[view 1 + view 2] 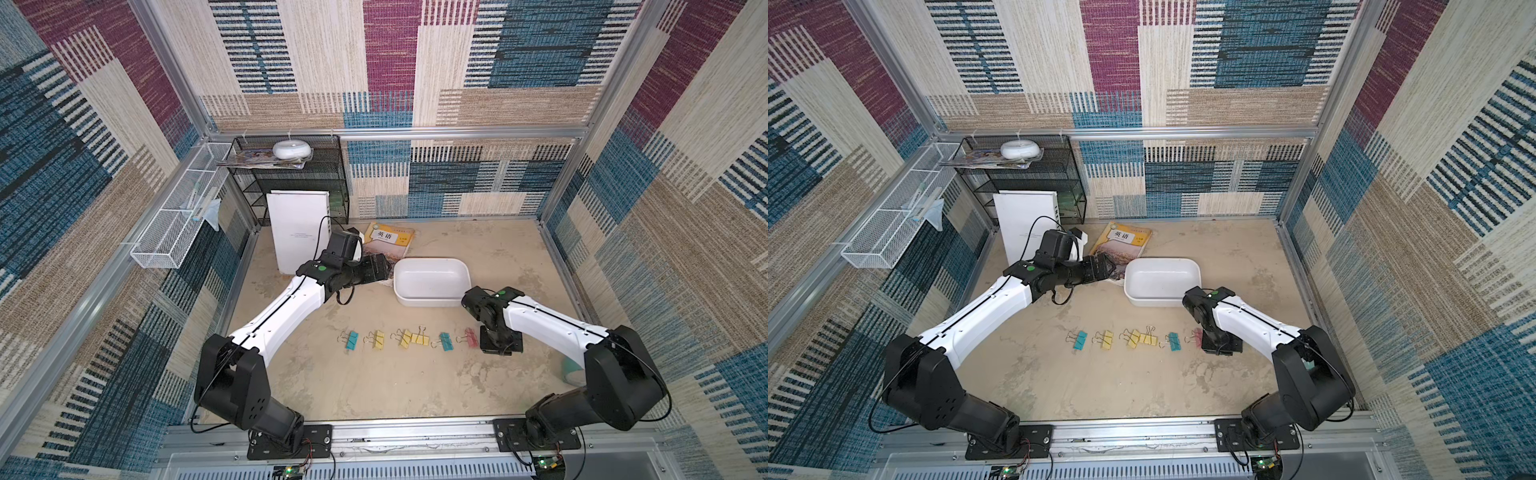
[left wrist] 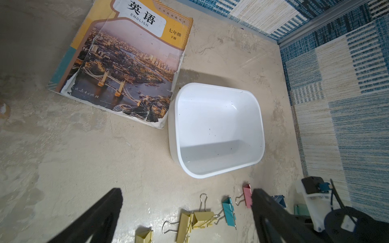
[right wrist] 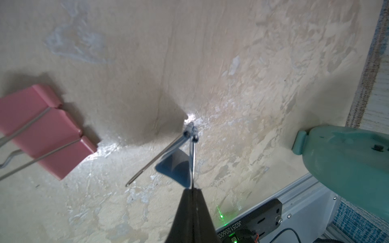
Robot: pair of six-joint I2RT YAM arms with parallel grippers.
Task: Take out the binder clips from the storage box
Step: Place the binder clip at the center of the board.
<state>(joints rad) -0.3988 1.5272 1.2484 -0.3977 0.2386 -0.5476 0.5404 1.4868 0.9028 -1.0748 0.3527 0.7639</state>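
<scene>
In both top views the storage box [image 1: 429, 300] sits right of centre with nothing in it. Six binder clips [image 1: 419, 340] lie in a row on the table [image 1: 374, 386] below it in the frame: teal, three yellow, teal, pink. The right gripper [image 1: 498, 347] points down at the right end of that row, just beside the pink clip [image 1: 470, 336]; its jaws are hidden from here. The left gripper [image 1: 376, 270] hovers left of the box, over the lower edge of the book [image 1: 388, 241].

In the left wrist view, the left gripper [image 2: 187, 192] has its fingers spread wide at the lower edge and holds nothing. The box at centre right is bare inside. At lower right a blue clip [image 2: 280, 201] peeks from behind one finger.

In the right wrist view, the right gripper [image 3: 191, 189] rises from the lower edge with its jaws pressed together on the blue clip [image 3: 179, 166]. The clip hangs with its wire ends close to the table; I cannot tell whether it touches. The pink clip lies at the left edge.

The step in hand looks like setting down the seventh and last clip. The next move calls for parting the jaws low over the table, beside the pink clip, then lifting straight clear.
</scene>
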